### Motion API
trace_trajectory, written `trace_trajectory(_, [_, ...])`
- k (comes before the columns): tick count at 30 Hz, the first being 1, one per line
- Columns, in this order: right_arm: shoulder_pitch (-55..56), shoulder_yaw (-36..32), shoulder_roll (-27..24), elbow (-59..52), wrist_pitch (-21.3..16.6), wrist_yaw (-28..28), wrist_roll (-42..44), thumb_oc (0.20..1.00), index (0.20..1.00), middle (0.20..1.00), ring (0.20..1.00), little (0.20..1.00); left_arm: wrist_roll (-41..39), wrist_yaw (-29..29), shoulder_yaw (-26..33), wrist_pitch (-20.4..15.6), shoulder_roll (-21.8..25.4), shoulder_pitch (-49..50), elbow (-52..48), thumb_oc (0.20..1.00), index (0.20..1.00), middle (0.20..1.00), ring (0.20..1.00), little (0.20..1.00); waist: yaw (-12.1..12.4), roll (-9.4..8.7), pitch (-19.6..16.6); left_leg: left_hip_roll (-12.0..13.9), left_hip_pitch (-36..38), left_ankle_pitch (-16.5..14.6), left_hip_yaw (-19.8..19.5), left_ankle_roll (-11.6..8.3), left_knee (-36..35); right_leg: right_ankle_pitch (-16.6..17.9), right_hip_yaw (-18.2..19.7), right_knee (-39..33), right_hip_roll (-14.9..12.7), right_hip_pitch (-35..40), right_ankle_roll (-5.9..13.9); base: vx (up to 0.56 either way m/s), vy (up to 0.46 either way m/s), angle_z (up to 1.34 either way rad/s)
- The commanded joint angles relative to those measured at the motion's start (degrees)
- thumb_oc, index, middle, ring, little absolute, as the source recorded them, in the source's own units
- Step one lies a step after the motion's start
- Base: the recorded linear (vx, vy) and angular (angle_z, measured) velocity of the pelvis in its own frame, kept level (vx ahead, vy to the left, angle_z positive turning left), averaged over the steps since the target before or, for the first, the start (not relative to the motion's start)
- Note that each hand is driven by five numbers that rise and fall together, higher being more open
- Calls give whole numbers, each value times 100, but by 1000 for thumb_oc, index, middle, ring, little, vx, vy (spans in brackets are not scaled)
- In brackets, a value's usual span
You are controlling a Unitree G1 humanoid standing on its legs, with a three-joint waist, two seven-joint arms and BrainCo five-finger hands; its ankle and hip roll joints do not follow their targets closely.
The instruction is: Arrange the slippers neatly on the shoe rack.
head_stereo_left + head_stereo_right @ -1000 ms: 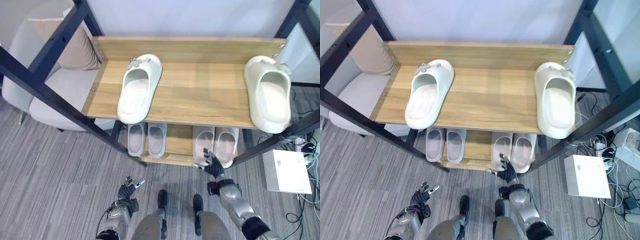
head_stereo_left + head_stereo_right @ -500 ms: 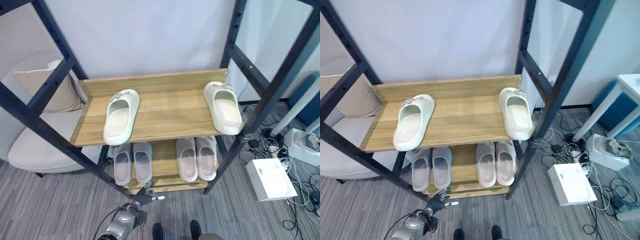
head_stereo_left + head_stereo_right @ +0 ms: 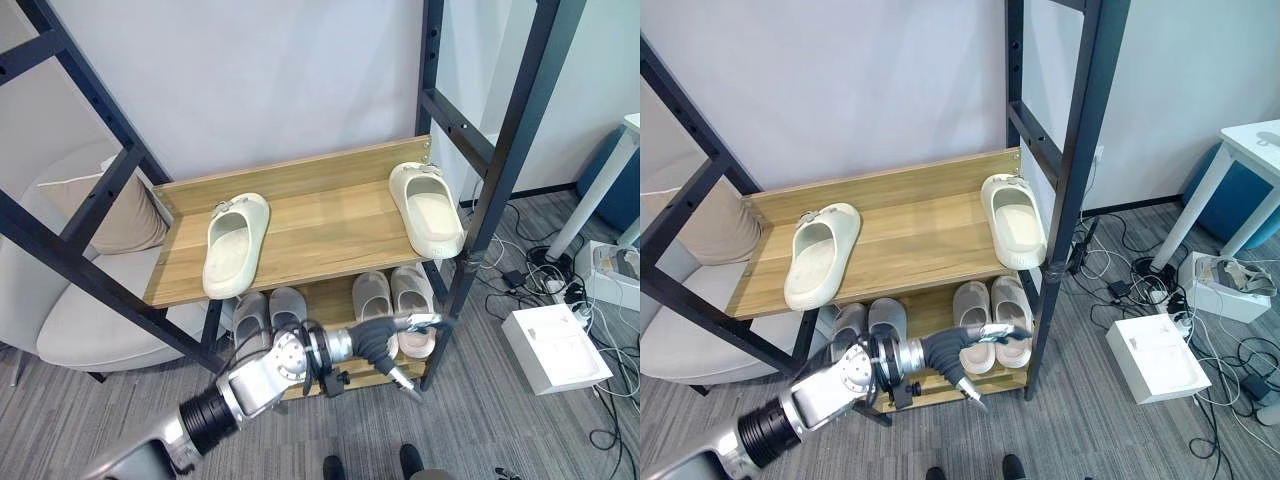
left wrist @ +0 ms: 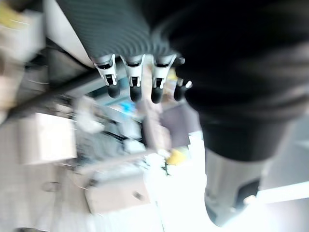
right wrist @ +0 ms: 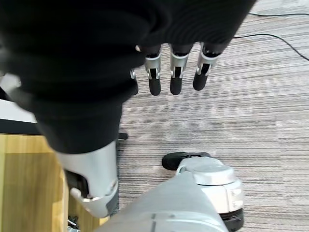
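Observation:
Two cream slippers lie far apart on the top wooden shelf of the shoe rack, one at the left and one at the right, toes to the wall. On the lower shelf sit a grey pair and a pinkish pair. My left hand reaches in from the lower left and hovers in front of the pinkish pair, fingers straight and holding nothing. In its wrist view my right hand hangs over the carpet with relaxed, empty fingers.
Black frame posts stand at the rack's corners. A pale armchair with a beige cushion is at the left. A white box and cables lie on the carpet at the right, by a white table leg.
The camera has risen and pulled back, showing both shelves of the rack. My left arm has swung up and to the right in front of the lower shelf. My right hand has dropped away from the pinkish pair.

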Motion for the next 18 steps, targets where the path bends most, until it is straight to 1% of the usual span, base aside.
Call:
trace_trajectory(1, [-82, 125, 15, -51, -116, 70, -41, 1000, 1000, 1000, 1000, 1000, -889, 81, 455, -412, -248, -256, 101, 1000, 1000, 1000, 1000, 1000, -61, -243, 109, 242, 304, -157, 104, -435, 0, -478, -137, 0, -280, 333, 400, 4, -36, 2])
trace_trajectory(3, [-91, 146, 44, -64, -127, 76, -21, 1000, 1000, 1000, 1000, 1000, -1119, 220, 668, -485, -381, -349, -158, 1000, 1000, 1000, 1000, 1000, -45, -250, 96, 240, 307, -154, 84, -442, 0, -483, -156, 0, -284, 345, 398, 0, 0, 0])
trace_trajectory(4, [-73, 162, 68, -80, -139, 83, 11, 1000, 1000, 1000, 1000, 1000, -1190, 330, 872, -569, -456, -466, -340, 1000, 1000, 1000, 1000, 1000, -30, -259, 80, 242, 311, -154, 74, -446, 0, -485, -167, 0, -288, 354, 393, 0, 0, 0])
trace_trajectory(6, [-64, 172, 116, -51, -142, 96, 82, 1000, 1000, 1000, 1000, 1000, -1200, 707, 1225, -722, -677, -626, -500, 1000, 1000, 1000, 1000, 1000, -10, -278, 61, 241, 319, -157, 51, -454, 0, -497, -196, 0, -290, 390, 388, 0, 0, 0])
trace_trajectory(8, [-73, 189, 166, -31, -139, 108, 165, 1000, 1000, 1000, 1000, 1000, -1077, 1062, 1629, -877, -805, -732, -651, 1000, 1000, 1000, 1000, 1000, 20, -299, 47, 238, 326, -164, 30, -461, 0, -507, -216, 0, -295, 408, 380, 8, -25, 5])
trace_trajectory(9, [-80, 213, 188, -30, -133, 117, 207, 1000, 1000, 1000, 1000, 1000, -860, 1305, 1886, -987, -793, -822, -672, 1000, 1000, 1000, 1000, 1000, 41, -314, 39, 238, 335, -167, 18, -466, 0, -511, -231, 0, -296, 425, 376, 20, -36, 6])
trace_trajectory(10, [-68, 248, 223, -33, -136, 113, 287, 1000, 1000, 1000, 1000, 1000, -492, 1683, 2251, -1095, -768, -876, -636, 1000, 1000, 1000, 1000, 1000, 72, -337, 28, 238, 346, -177, 3, -476, 0, -525, -269, 0, -301, 448, 370, 42, -56, 25])
trace_trajectory(11, [-47, 253, 247, -24, -153, 142, 405, 1000, 1000, 1000, 1000, 1000, 560, 2386, 2930, -1187, -423, -980, -427, 1000, 1000, 1000, 1000, 1000, 134, -366, 4, 238, 361, -198, -26, -488, 0, -540, -302, 0, -297, 480, 363, 39, -52, 31])
trace_trajectory(13, [-25, 249, 245, -39, -175, 147, 427, 1000, 1000, 1000, 1000, 1000, 1164, 2701, 3175, -1201, -171, -1022, -292, 1000, 1000, 1000, 1000, 1000, 171, -374, -3, 239, 361, -205, -39, -490, 0, -543, -319, 0, -298, 485, 364, 20, -26, 18])
trace_trajectory(14, [-21, 241, 215, -37, -181, 148, 434, 1000, 1000, 1000, 1000, 1000, 1544, 2815, 3239, -1188, 49, -1058, -209, 1000, 1000, 1000, 1000, 1000, 183, -373, -16, 241, 351, -206, -45, -492, 0, -542, -324, 0, -296, 475, 366, 0, 0, 0])
trace_trajectory(16, [0, 225, 198, -45, -234, 146, 459, 1000, 1000, 1000, 1000, 1000, 2843, 3334, 3479, -1078, 675, -1186, -32, 1000, 1000, 1000, 1000, 1000, 225, -371, -38, 237, 352, -213, -64, -493, 0, -550, -334, 0, -295, 479, 374, 0, 0, 0])
trace_trajectory(17, [-13, 232, 208, -43, -237, 146, 461, 1000, 1000, 1000, 1000, 1000, 2887, 3374, 3460, -1078, 683, -1198, -22, 1000, 1000, 1000, 1000, 1000, 216, -381, -21, 240, 328, -159, -64, -491, 0, -503, -333, 0, -291, 457, 369, -18, -12, 3])
trace_trajectory(18, [-8, 213, 201, -30, -250, 133, 470, 1000, 1000, 1000, 1000, 1000, 3263, 3469, 3524, -1041, 975, -1185, -93, 1000, 1000, 1000, 1000, 1000, 237, -382, -31, 238, 324, -152, -74, -490, 0, -502, -335, 0, -289, 461, 370, -4, -12, 11])
